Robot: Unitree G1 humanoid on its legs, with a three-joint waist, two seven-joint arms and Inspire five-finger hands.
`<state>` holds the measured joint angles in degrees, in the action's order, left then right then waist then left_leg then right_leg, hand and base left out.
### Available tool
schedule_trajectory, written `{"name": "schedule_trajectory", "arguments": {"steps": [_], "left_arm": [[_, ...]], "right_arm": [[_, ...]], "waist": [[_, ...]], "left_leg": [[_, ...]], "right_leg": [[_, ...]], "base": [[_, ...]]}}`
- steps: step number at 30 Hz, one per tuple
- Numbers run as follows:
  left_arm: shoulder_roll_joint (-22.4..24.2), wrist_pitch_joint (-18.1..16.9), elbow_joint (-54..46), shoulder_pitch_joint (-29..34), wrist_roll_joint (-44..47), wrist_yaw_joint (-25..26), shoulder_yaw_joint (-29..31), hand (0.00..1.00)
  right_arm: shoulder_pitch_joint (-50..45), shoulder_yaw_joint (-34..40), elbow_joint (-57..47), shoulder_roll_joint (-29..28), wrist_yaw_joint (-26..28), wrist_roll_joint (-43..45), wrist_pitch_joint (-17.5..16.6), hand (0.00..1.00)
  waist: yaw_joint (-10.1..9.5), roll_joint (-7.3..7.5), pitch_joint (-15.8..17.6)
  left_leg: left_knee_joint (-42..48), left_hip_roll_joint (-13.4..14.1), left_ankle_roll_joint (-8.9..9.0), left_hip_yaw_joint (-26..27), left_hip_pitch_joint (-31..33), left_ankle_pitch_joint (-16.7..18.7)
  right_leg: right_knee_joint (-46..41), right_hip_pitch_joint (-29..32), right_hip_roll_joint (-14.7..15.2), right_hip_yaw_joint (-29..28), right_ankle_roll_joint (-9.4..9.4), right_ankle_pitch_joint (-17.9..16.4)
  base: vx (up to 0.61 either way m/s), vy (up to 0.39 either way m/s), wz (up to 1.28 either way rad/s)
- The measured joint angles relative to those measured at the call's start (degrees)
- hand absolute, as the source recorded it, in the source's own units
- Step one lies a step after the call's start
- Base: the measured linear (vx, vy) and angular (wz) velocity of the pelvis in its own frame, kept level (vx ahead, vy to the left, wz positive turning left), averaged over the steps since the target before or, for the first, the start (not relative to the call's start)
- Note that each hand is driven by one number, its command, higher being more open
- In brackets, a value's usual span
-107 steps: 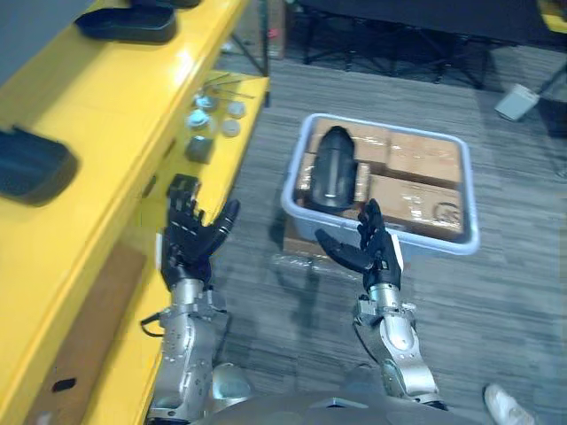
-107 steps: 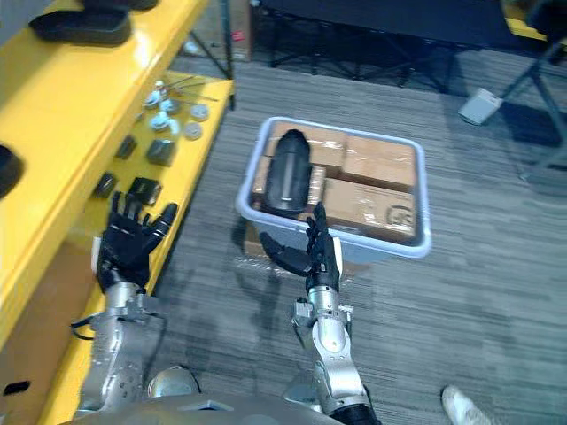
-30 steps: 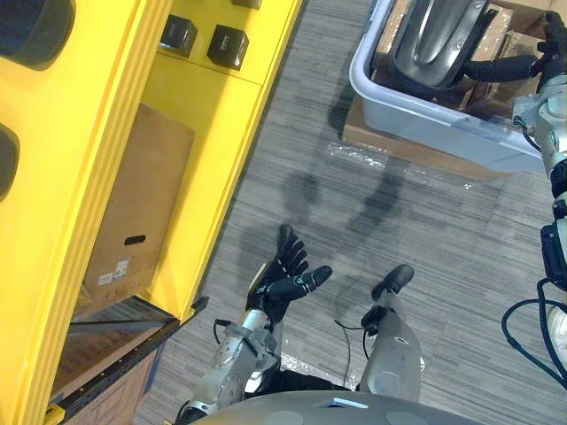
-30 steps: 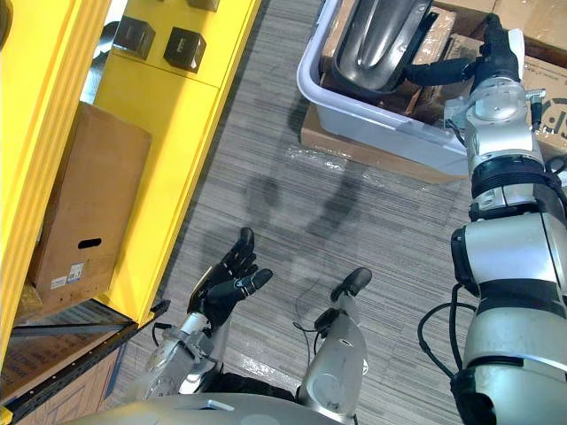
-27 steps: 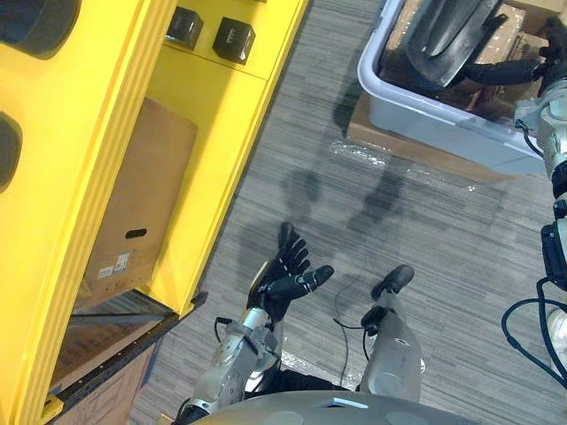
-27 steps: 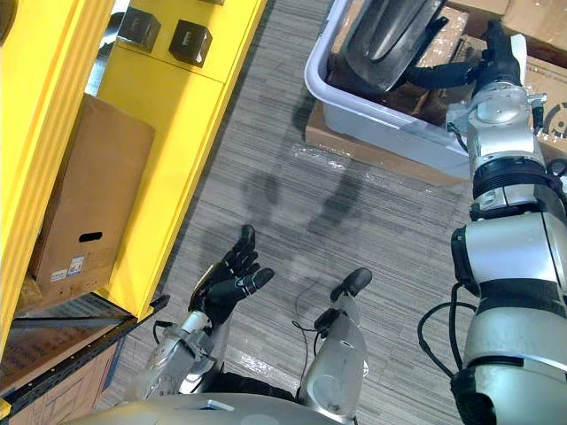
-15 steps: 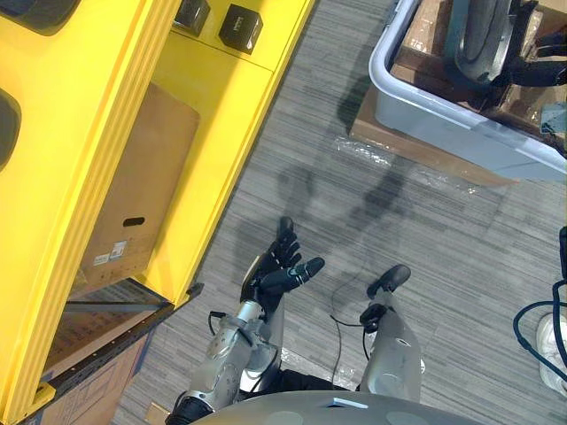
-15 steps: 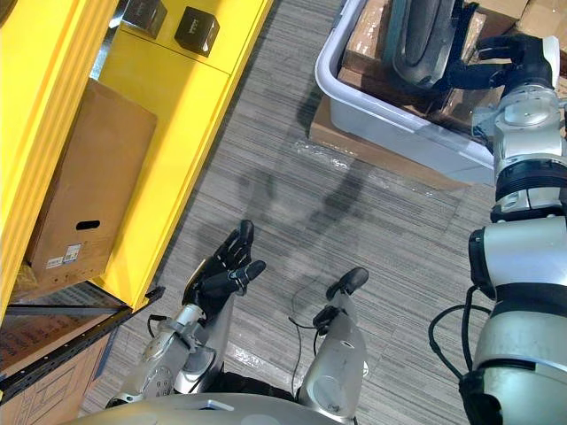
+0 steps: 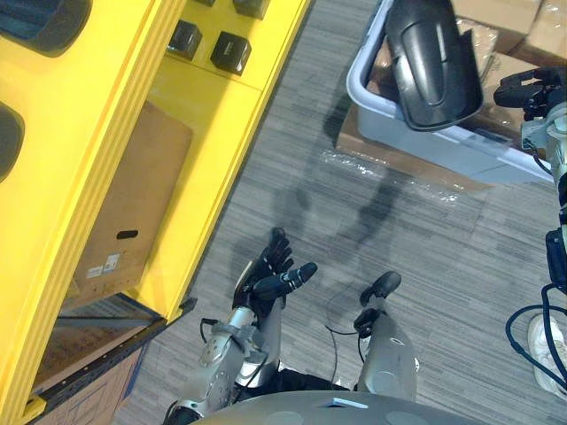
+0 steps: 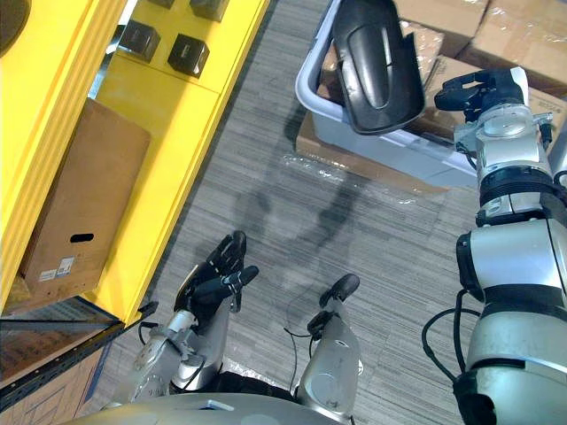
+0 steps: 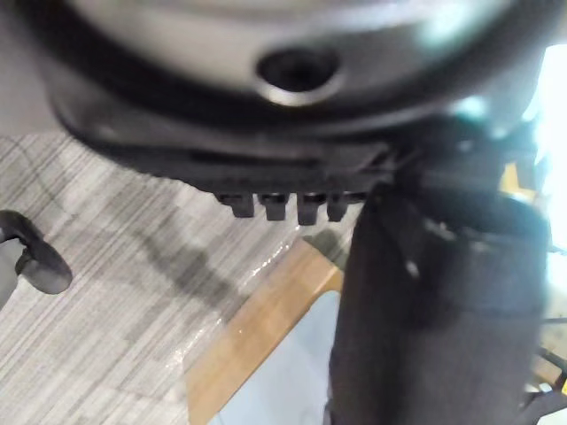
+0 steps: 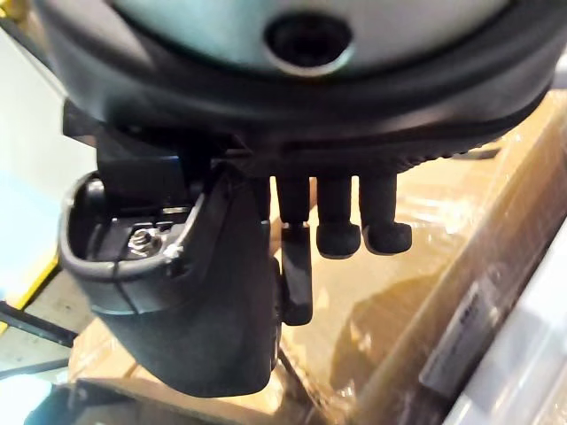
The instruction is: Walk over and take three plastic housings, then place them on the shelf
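Nearest you, your left hand (image 9: 266,279) hangs low over the grey striped carpet (image 9: 443,266), palm inward, fingers spread wide and empty. To its left stands the yellow metal shelf (image 9: 97,106), with a brown cardboard box (image 9: 133,204) on its lower level and a dark oval housing (image 9: 40,19) on top. Farther out, the black curved plastic housing (image 10: 381,62) tilts over the near rim of the pale grey plastic bin (image 9: 461,155). Your right hand (image 10: 485,88) sits just beside it, fingers loosely bent and gripping nothing; you cannot tell whether they touch it. Film-wrapped cardboard boxes (image 10: 523,35) lie beyond.
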<state>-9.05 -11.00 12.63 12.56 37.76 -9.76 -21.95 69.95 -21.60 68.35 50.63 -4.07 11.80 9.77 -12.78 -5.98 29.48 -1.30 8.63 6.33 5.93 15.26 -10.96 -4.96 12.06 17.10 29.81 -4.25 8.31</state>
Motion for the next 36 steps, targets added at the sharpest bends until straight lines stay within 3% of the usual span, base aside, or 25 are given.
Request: {"name": "schedule_trajectory", "arguments": {"steps": [5,11,12,16,19,23,29,36], "left_arm": [[-0.32,0.0,-2.07,1.14,-0.22,0.56,0.09,1.0],[-1.47,-0.58,-6.56,-0.06,-5.39,1.53,0.3,1.0],[-1.9,-0.63,-8.68,-1.64,-6.05,1.68,0.37,1.0],[-2.87,-0.26,-12.04,-10.93,-6.36,2.93,0.44,1.0],[-3.21,-0.2,-12.02,-19.84,-7.71,7.3,0.61,1.0],[-3.01,-0.79,-11.79,-29.11,-12.65,14.95,1.17,1.0],[-1.42,-3.14,-10.37,-31.45,-16.35,24.45,5.07,1.0],[0.95,-5.52,-7.11,-33.12,-18.09,28.15,5.21,1.0]], "right_arm": [[-0.01,0.86,-2.83,0.04,-1.44,-0.26,-0.02,0.0],[-1.71,3.27,-8.63,-0.14,-7.86,-3.26,-1.99,0.0],[-1.72,3.69,-9.07,-0.71,-8.82,-4.86,-2.61,1.0],[-2.34,5.55,-9.45,-4.42,-11.01,-5.23,-3.64,1.0],[-4.16,6.64,-9.81,-9.51,-11.9,-7.24,-7.97,1.0],[-4.17,7.42,-12.78,-13.81,-14.43,-9.66,-12.49,1.0],[-4.1,9.55,-13.08,-17.24,-20.08,-11.59,-15.87,1.0],[-3.99,9.53,-12.81,-19.43,-24.09,-12.77,-16.4,1.0]], "waist": [[1.4,1.14,0.09],[2.51,1.77,0.08],[2.96,1.88,0.05],[3.95,2.7,-0.16],[5.02,3.89,-0.3],[5.5,4.09,-0.35],[5.12,4.13,-0.33],[3.77,4.22,-0.28]], "left_leg": [[-3.49,0.17,0.12,0.98,-2.85,-1.77],[-3.5,0.27,0.17,2.33,-4.72,-1.73],[-3.5,0.28,0.18,2.41,-4.78,-1.74],[-3.51,0.47,0.22,3.33,-4.97,-1.79],[-3.5,0.89,0.35,3.51,-4.97,-1.86],[-3.48,1.0,0.4,4.14,-3.27,-1.86],[-2.73,0.96,0.35,3.74,-0.59,-1.78],[2.06,1.05,0.28,1.92,4.07,0.43]], "right_leg": [[-0.08,-0.5,-0.28,-0.6,-0.85,-0.19],[-0.08,-1.35,-0.39,-2.16,-1.04,-0.04],[-0.07,-1.36,-0.41,-2.23,-1.11,0.01],[0.38,-1.2,-0.71,-3.08,-1.48,0.28],[0.66,-1.02,-1.2,-3.4,-1.55,0.39],[1.52,0.97,-1.56,-4.09,-1.45,1.19],[2.04,2.72,-1.68,-4.26,-1.41,1.75],[1.98,4.27,-1.57,-3.95,-1.41,1.73]], "base": [[-0.02,-0.033,-0.1],[0.01,-0.024,-0.1],[-0.01,-0.03,-0.04],[-0.01,-0.024,-0.1],[0.0,-0.038,-0.08],[0.01,-0.041,-0.09],[0.04,-0.014,0.03],[0.0,-0.018,0.08]]}}
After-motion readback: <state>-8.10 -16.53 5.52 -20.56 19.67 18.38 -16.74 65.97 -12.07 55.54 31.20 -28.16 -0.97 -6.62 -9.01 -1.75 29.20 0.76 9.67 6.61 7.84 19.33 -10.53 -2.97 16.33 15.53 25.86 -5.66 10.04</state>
